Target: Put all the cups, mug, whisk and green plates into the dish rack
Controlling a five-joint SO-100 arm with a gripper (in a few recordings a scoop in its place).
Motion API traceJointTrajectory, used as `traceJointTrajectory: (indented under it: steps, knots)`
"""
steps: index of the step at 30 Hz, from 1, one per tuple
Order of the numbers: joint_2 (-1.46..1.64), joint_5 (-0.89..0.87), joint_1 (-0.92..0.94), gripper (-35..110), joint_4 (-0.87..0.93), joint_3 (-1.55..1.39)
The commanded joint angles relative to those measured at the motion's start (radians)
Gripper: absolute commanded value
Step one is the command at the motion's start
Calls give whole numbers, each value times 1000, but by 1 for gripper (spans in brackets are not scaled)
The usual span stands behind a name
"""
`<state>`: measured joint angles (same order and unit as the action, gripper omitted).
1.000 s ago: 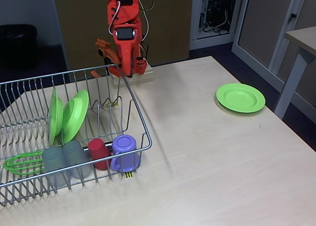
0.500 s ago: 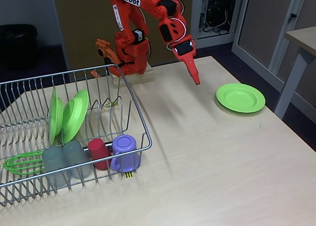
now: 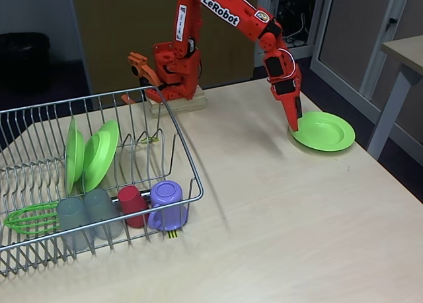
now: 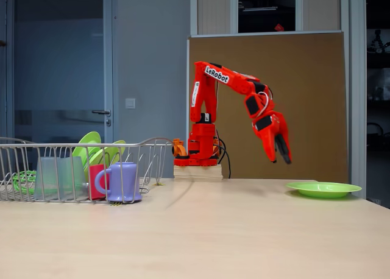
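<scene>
One green plate [image 3: 327,131] [image 4: 323,189] lies flat on the table at the right. My gripper [image 3: 294,124] [image 4: 281,161] hangs point-down over its left rim, a little above the table, fingers slightly apart and holding nothing. The dish rack [image 3: 185,159] [image 4: 73,146] stands at the left. Two green plates [image 3: 74,154] [image 3: 100,154] lean upright in it. Along its front lie the green whisk [image 3: 30,218], two frosted cups [image 3: 71,214] [image 3: 99,207], the red cup [image 3: 132,204] and the lilac mug [image 3: 166,204] [image 4: 122,180], all upside down.
The arm's base [image 3: 175,85] sits on a block at the table's back edge, just behind the rack's right corner. A table leg [image 3: 390,111] stands past the right edge, close to the plate. Bare tabletop [image 3: 277,223] stretches between rack and plate.
The arm has unfolded from above its base and swung right and down; the gripper now hangs at the plate's left rim. Everything in the rack stayed put.
</scene>
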<state>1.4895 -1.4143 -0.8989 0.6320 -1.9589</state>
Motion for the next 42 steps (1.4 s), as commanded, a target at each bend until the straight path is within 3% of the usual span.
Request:
traceJointTrajectory:
  steps: [1, 18, 29, 42]
  knots:
    - [-63, -97, -32, 36, -64, 64]
    - [-336, -311, -60, 36, -465, 63]
    - [-337, -334, -40, 25, -723, -144]
    - [-247, -367, -9, 0, -723, -284]
